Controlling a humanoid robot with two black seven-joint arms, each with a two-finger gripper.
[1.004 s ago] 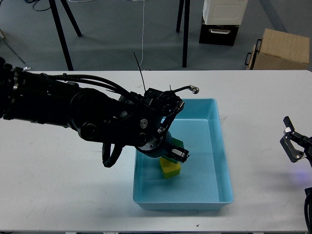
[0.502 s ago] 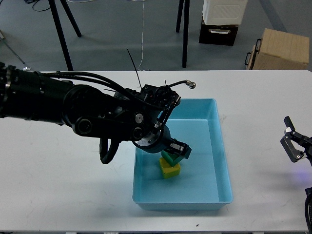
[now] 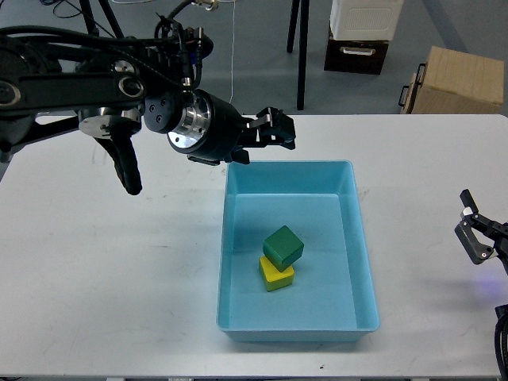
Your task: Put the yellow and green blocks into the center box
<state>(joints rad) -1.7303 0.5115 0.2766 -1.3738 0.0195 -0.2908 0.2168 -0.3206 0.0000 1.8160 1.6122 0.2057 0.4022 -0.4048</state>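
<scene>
A green block (image 3: pixel 283 246) lies in the light-blue box (image 3: pixel 361 246) at the table's middle, tilted and resting partly on a yellow block (image 3: pixel 277 275) just in front of it. My left gripper (image 3: pixel 276 132) is raised above the box's far left corner, well clear of both blocks, open and empty. My right gripper (image 3: pixel 477 232) is at the right edge of the table, open and empty.
The white table (image 3: pixel 103 278) carries only the box. Beyond its far edge stand tripod legs (image 3: pixel 301 55), a black and white case (image 3: pixel 357 40) and a wooden cabinet (image 3: pixel 456 79) on the floor.
My left gripper let go of the green block, lifted out of the box and pulled back to the upper left. The green block now rests on the yellow one. The right arm has not moved.
</scene>
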